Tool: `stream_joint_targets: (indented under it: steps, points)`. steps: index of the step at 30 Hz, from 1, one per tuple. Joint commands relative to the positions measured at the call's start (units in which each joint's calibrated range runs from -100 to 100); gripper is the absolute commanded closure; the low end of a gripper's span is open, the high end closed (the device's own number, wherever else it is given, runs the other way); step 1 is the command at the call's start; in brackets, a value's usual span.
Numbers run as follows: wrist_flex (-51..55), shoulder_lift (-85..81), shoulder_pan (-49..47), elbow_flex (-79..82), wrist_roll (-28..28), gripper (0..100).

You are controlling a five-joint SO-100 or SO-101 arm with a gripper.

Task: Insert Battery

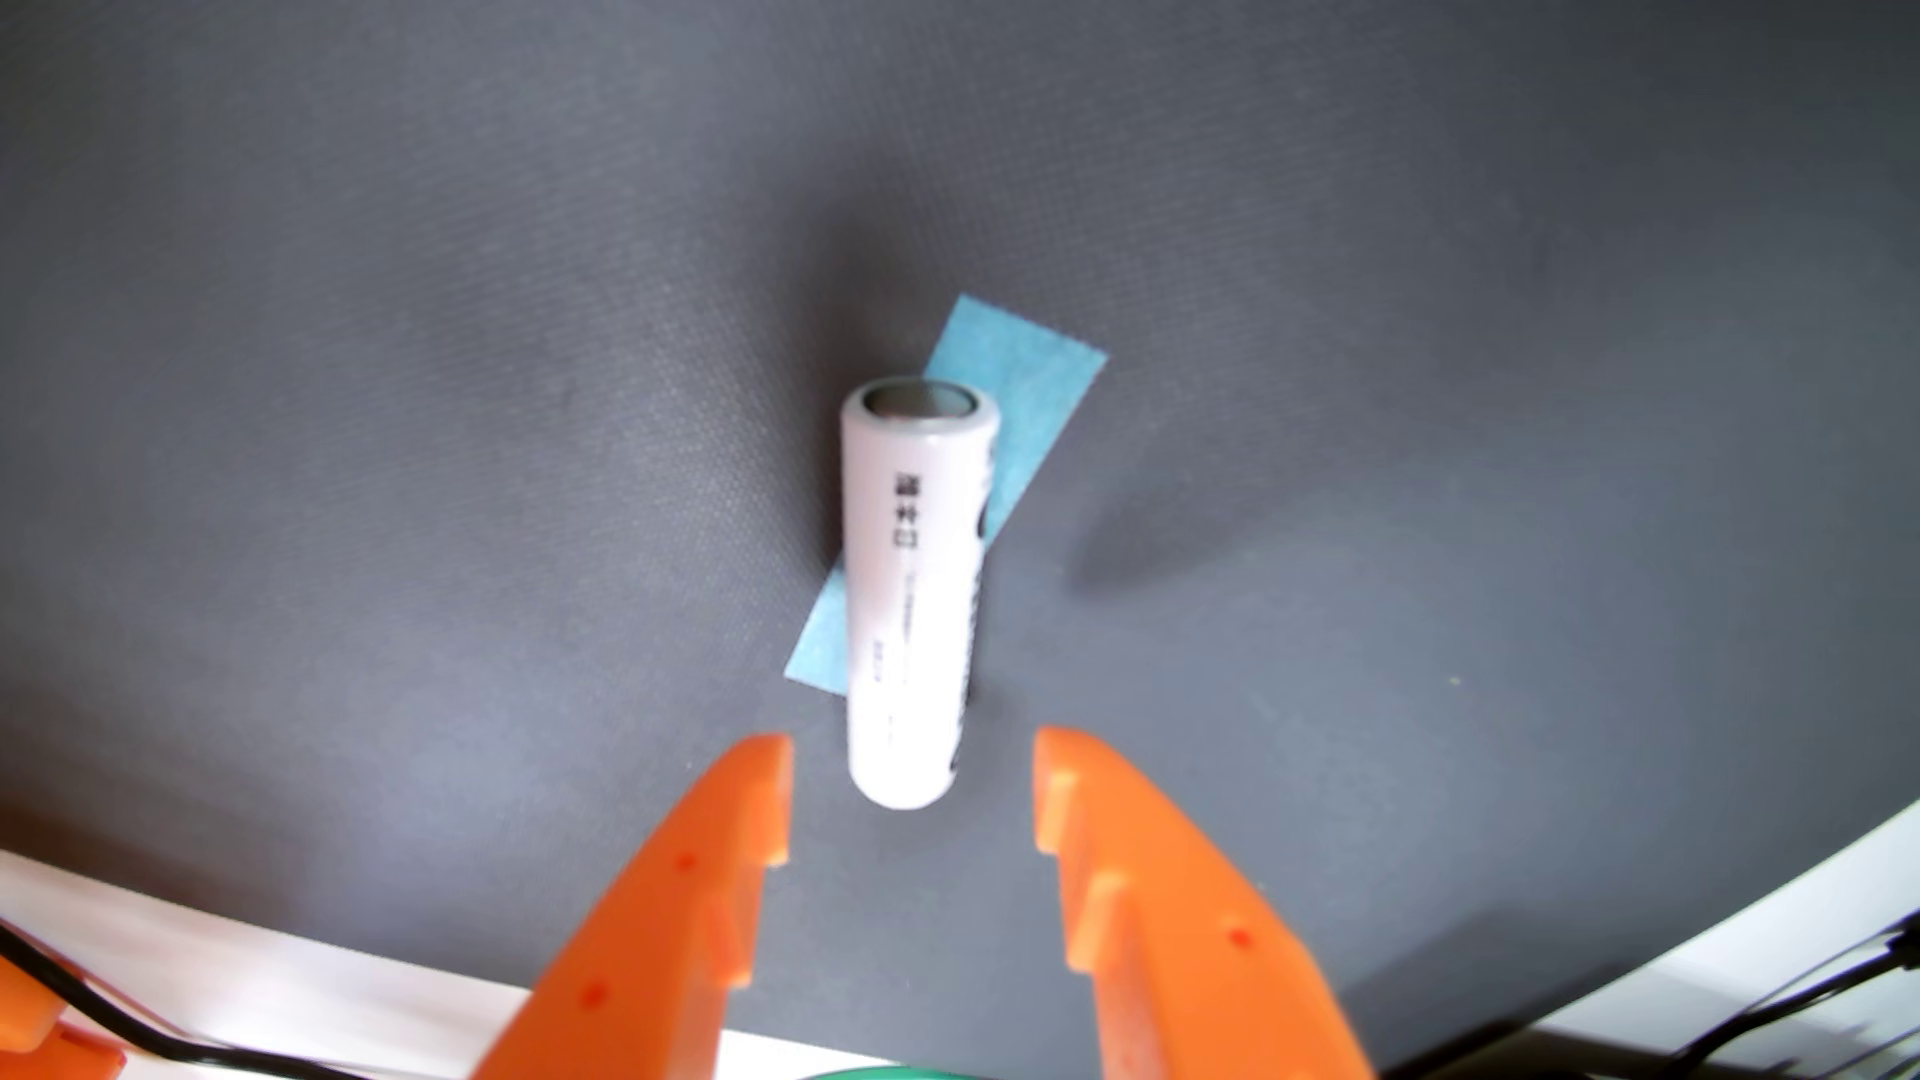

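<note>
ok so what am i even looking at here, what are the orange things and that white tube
This is a single picture from a camera mounted on a small robot arm's wrist, looking down past its end effector at the table. The two orange wedges at the bottom are the fingers of that part, the bit that pinches things. They stand apart, open, and hold nothing.

The white tube is a cylindrical battery with small printed markings, on a dark grey mat. It sits partly over a strip of blue tape stuck to the mat. Its near end sits just ahead of the gap between the fingers, so it looks lined up for a grab.

At the bottom corners you can see the white table edge and some black cables.
</note>
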Motion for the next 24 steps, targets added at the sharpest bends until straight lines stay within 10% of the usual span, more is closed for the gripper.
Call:
stream_joint_targets:
  steps: [1,24]
  points:
    - [-0.4,-0.1,0.2,-0.1,-0.1,86]
    - [-2.5,10.4,3.3,-5.9,0.3,86]
